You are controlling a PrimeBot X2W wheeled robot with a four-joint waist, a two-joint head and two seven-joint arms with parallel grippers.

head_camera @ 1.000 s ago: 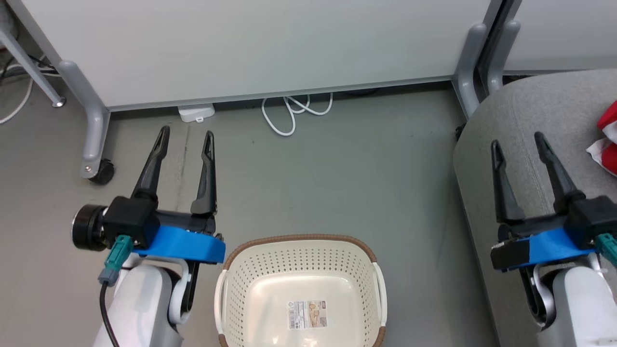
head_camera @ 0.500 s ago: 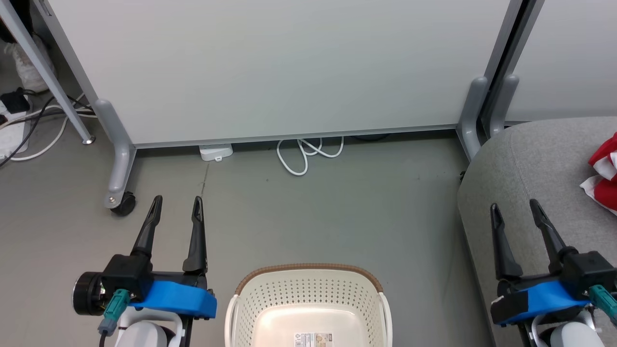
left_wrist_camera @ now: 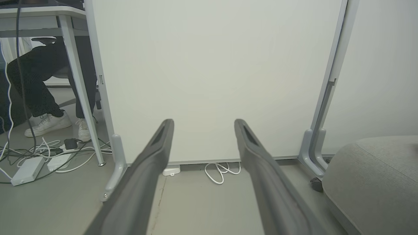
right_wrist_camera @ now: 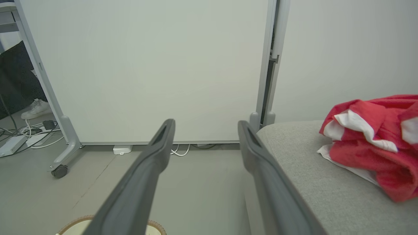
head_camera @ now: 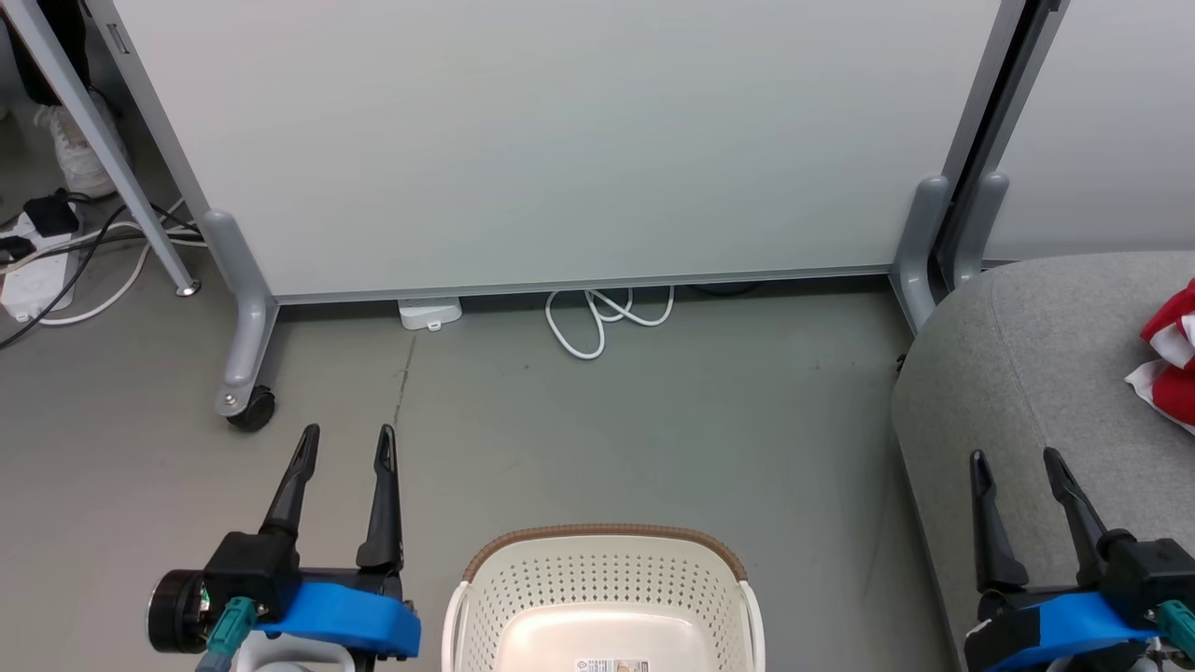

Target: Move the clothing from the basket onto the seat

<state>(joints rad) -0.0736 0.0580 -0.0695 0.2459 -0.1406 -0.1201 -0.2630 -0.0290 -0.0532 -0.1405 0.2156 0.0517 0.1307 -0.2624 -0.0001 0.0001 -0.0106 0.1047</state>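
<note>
Looking down through the head camera, I see the left fingers (head_camera: pixel 294 481) spread wide and holding nothing, above the grey floor (head_camera: pixel 653 420) just left of the basket (head_camera: pixel 607 534). The right fingers (head_camera: pixel 990 527) are equally wide and empty, and they show against the near left edge of the seat (head_camera: pixel 1027 355). The basket stands on the floor between the two arms, and a printed label (head_camera: pixel 611 665) shows on its pale bottom. The clothing (head_camera: pixel 1172 359) lies on the seat at the far right of this view, well apart from the right fingers. From the right wrist I see it as a crumpled red and white heap (right_wrist_camera: pixel 369 143) resting on the grey cushion. I cannot tell whether it is one garment or two. The basket's brown rim (right_wrist_camera: pixel 156 225) shows at the bottom of that view. From the left wrist, the fingers point at a white partition panel (left_wrist_camera: pixel 212 81) with a coiled white cable (left_wrist_camera: pixel 222 169) at its foot. A person's white shoes (left_wrist_camera: pixel 49 124) show at far left.
</note>
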